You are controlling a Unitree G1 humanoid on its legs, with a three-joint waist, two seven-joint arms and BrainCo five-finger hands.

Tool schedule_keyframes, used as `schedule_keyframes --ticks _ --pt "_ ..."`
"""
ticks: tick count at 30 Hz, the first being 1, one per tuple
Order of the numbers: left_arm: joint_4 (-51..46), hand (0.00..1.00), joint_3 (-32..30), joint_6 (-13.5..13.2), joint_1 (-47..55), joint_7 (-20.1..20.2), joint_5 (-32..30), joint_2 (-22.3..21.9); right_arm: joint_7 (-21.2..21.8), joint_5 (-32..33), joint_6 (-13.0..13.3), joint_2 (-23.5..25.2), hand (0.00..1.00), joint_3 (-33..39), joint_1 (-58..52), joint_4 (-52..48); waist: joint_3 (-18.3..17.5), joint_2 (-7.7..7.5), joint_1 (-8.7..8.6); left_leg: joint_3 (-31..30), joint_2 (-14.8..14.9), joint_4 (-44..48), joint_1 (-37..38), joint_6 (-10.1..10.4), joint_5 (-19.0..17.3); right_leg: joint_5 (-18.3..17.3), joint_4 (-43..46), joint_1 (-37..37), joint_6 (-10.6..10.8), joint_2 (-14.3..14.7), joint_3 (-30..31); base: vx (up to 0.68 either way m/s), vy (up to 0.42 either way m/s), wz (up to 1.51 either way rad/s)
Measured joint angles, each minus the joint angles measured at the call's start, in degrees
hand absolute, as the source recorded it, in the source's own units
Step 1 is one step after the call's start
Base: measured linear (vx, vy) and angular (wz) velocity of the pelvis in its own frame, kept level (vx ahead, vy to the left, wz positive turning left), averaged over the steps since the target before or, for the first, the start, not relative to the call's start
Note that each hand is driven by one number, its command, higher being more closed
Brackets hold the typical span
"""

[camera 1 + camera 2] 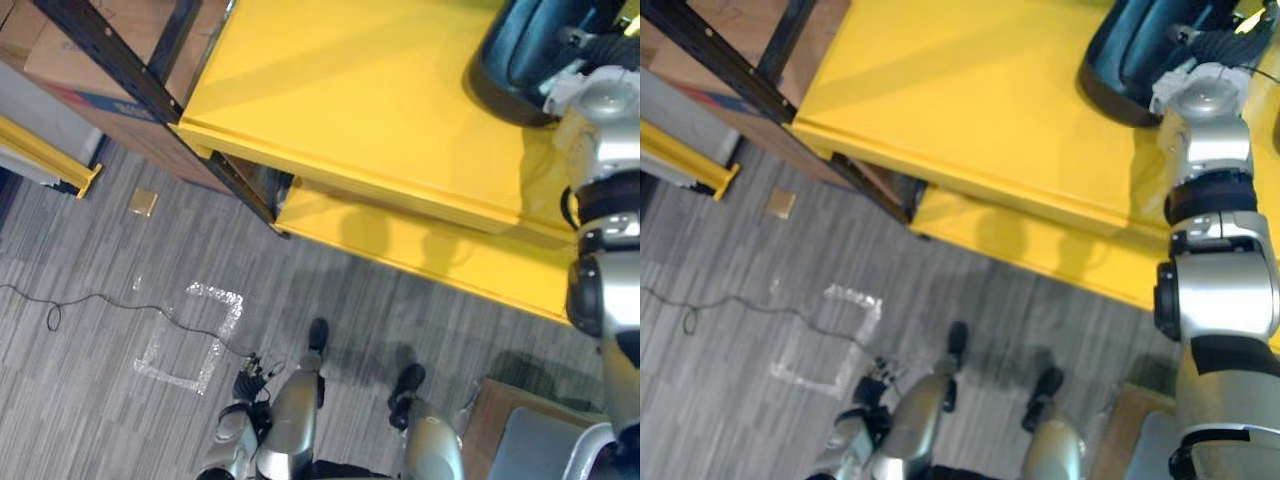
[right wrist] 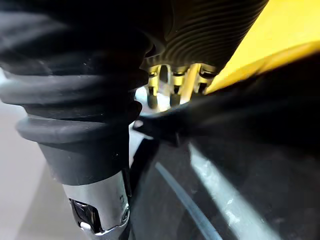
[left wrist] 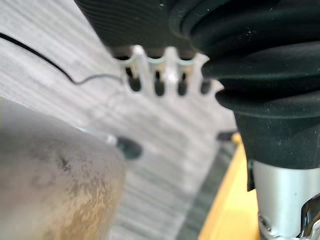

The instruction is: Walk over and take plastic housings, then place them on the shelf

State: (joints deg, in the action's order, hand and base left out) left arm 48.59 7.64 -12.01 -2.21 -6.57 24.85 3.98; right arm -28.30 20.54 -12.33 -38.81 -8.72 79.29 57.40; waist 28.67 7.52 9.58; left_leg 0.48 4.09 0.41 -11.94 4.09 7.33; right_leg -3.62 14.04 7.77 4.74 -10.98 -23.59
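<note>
A: L hand (image 3: pixel 148 75) first?
B: Hangs low, fingers loose, holding nothing. No risk there.
A: Housing?
B: The dark plastic housing (image 1: pixel 1118 62) lies on the yellow shelf (image 1: pixel 970 90), far right, R hand (image 2: pixel 172 81) against it. You can't tell if those fingers clasp it, since they're tucked past its rim. If they snag when you pull back, it prob. drags off the edge.
</note>
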Motion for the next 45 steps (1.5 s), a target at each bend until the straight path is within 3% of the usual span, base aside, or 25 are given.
schedule_keyframes --ticks 6,16,34,45 --pt "0.16 0.00 -0.01 0.46 0.04 -0.02 0.01 0.01 4.55 0.39 2.01 -0.82 0.00 -0.41 -0.02 2.18 -0.02 0.03 0.19 0.02 0.20 -1.13 0.98 0.24 0.78 -0.70 1.31 0.14 -0.25 -0.08 0.00 -0.01 -0.035 0.00" --pt "0.11 0.00 -0.03 0.61 0.11 0.05 0.05 0.04 8.34 -2.32 4.65 -1.39 0.00 -2.59 -0.29 3.97 -0.04 0.06 0.19 -0.18 0.17 -1.26 1.06 0.31 1.06 -1.29 2.47 0.40 -0.24 -0.41 -0.21 0.00 -0.018 0.01" --pt "-0.18 0.00 -0.24 1.08 2.27 -0.05 4.11 0.36 10.01 -5.99 6.06 -4.36 0.00 -6.75 -0.44 6.26 -1.52 2.00 1.67 -3.10 -0.24 -1.14 -0.34 0.87 1.66 -4.16 6.08 1.50 -0.40 -1.81 -2.97 0.00 -0.027 0.08" --pt "-0.38 0.00 -0.41 2.15 7.09 0.03 4.45 1.71 9.76 -9.01 7.74 -4.89 0.00 -6.72 -0.43 8.39 -1.53 2.03 2.65 -3.66 -0.38 -1.13 -0.47 0.97 1.75 -4.60 6.66 1.54 -0.41 -2.04 -3.36 0.00 -0.011 0.02"
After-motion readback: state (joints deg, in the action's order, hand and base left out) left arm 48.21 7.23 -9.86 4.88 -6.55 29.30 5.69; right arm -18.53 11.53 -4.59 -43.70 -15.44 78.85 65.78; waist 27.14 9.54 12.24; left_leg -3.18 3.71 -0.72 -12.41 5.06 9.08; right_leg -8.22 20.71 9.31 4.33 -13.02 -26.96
